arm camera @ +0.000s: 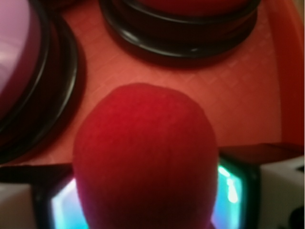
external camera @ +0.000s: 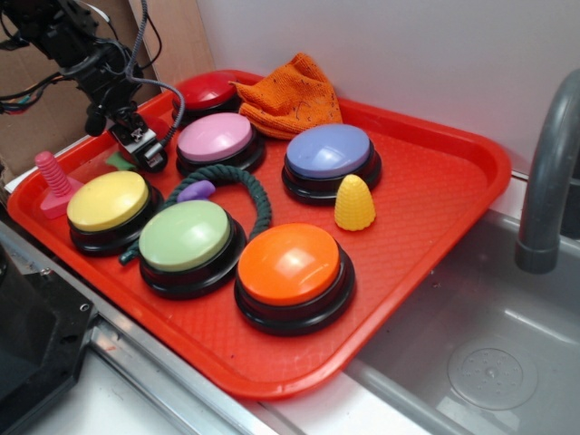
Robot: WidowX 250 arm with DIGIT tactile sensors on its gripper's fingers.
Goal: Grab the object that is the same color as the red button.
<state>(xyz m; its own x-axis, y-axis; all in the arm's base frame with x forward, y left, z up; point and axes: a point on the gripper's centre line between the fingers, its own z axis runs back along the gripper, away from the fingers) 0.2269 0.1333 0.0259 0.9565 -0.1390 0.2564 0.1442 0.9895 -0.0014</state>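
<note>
The small fuzzy dark-red ball [arm camera: 145,157] fills the middle of the wrist view, seated between the two finger pads [arm camera: 231,191] of the tool [arm camera: 145,200], which press against it on either side. The tool is closed on the ball, so the grasping step looks all but complete.

In the exterior view the tool [external camera: 145,149] sits low at the far left of the red plastic tray [external camera: 435,208], in the gap between the yellow-topped button and the pink-topped button [external camera: 216,138]. A sliver of green [external camera: 118,163] shows just left of the tool; the ball itself is hidden behind the fingers there. Whether the ball touches the tray or is raised cannot be told.

The next move probably calls for a straight lift, holding the squeeze steady, since the ball looks soft and could slip. The rims of the two neighbouring buttons lie close, so sideways travel should wait until the tool is above them. The pink screw-shaped toy [external camera: 54,183] stands apart at the left edge.
</note>
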